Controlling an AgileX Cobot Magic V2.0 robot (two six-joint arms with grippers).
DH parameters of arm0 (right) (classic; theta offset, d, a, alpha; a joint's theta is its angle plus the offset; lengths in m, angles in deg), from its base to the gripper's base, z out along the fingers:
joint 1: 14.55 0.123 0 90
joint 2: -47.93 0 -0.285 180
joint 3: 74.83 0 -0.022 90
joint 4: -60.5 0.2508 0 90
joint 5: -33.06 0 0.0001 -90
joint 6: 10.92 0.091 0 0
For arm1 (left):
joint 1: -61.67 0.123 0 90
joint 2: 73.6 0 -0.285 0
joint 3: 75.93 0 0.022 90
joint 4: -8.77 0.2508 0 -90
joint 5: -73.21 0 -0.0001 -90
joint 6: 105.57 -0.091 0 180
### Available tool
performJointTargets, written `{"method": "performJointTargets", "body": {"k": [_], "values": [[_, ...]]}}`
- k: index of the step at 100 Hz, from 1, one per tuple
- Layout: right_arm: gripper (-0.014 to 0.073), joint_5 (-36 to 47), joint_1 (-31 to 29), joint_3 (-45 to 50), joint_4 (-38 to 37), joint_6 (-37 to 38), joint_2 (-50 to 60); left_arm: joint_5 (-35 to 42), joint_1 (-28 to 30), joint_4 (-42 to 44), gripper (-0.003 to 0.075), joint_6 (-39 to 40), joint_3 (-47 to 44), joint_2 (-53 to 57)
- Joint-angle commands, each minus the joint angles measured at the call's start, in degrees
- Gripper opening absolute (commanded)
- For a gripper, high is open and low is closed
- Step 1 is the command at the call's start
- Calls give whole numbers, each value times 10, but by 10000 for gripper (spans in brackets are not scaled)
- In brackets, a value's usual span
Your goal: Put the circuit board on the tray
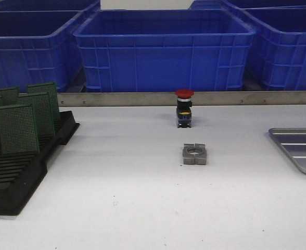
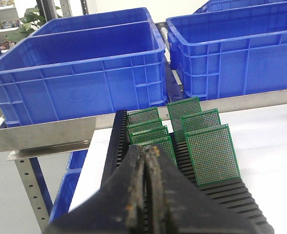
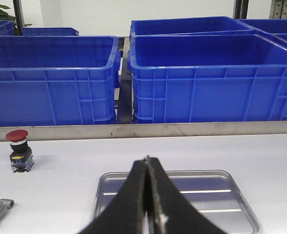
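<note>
Green circuit boards (image 1: 17, 127) stand upright in slots of black rack (image 1: 17, 177) at left edge of white worktop (image 1: 142, 208), none lifted out. Left wrist view: left gripper (image 2: 146, 195) fingers pressed together, nothing between them, hovering just in front of the rack, boards (image 2: 212, 153) in two rows ahead of it. Silver tray (image 1: 298, 148) lies flat at right edge of worktop, partly cut off in front view, well apart from rack, floor bare with pale ridges. Right wrist view: right gripper (image 3: 148, 204) closed, holding nothing, above near rim of tray (image 3: 231, 187). Red-capped push button (image 1: 184, 108) stands mid worktop, grey metal clamp block (image 1: 194, 154) just in front of it. Blue crates (image 1: 163, 49) line the back behind a metal rail
</note>
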Motion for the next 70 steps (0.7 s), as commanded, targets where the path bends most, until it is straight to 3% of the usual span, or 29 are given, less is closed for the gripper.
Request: {"method": "performJointTargets", "body": {"k": [1, 33, 45, 70], "values": [[-69, 49, -1, 3, -6, 0, 10, 51, 1, -5, -19, 6, -23, 20], [-69, 49, -1, 3, -6, 0, 10, 60, 1, -7, -19, 6, -18, 20], [-69, 49, -1, 3, -6, 0, 10, 47, 1, -49, -19, 6, 5, 19], [-69, 49, -1, 3, -6, 0, 10, -84, 1, -103, -19, 6, 143, -26]]}}
